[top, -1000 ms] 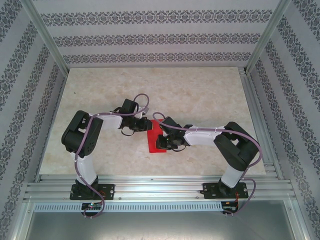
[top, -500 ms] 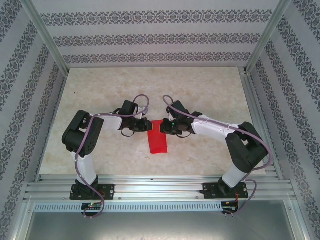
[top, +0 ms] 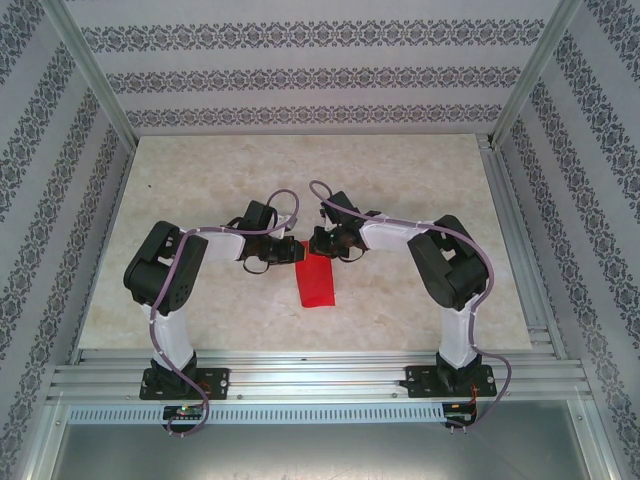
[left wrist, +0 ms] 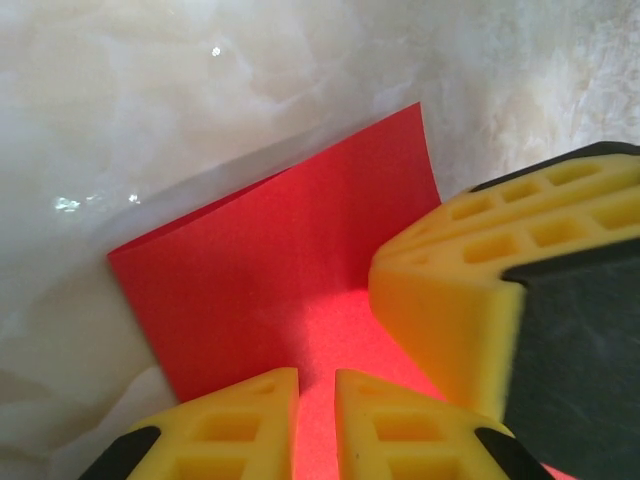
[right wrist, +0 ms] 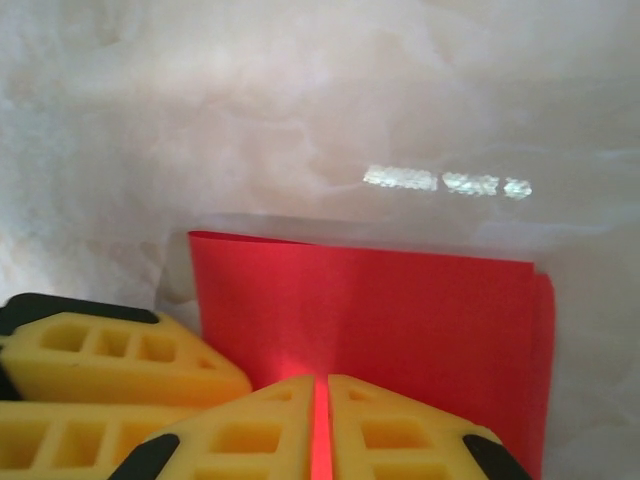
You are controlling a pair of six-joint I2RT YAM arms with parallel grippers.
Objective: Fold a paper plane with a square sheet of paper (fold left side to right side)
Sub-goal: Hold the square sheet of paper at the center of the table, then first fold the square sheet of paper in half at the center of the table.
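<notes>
**Marbled tabletop with folded red sheet: crease-setting stage**

Pale marbled table (top: pixel 200 190), walled on three sides by grey patterned panels (top: pixel 300 75); both arms reach in to its middle.

Item 1. Thin, bright red square sheet of paper (top: pixel 317 283). It lies flat on the table as a narrow rectangle, red face up, between the two arms and nearer the bases than the far wall. We read it as already folded side to side. In the right wrist view a sliver of a second layer peeks past one long edge, so the halves do not quite match.

Item 2. Left gripper (top: pixel 292 252), yellow-fingered. Its jaws are drawn together to a narrow slit and hold nothing, and its tips are over the far end of the sheet.

Item 3. Right gripper (top: pixel 322 243), same make. Its jaws are likewise all but closed and hold nothing. It sits just beside the left one at the same end.

Handling note, our judgement:
- The step in hand is flattening the fold.
- We would hold one set of tips down as an anchor and draw the other along the crease with light, even pressure.
- Press too hard and the thin paper may skid or buckle.
- The mismatched edge is worth squaring before the crease is set hard.
</notes>
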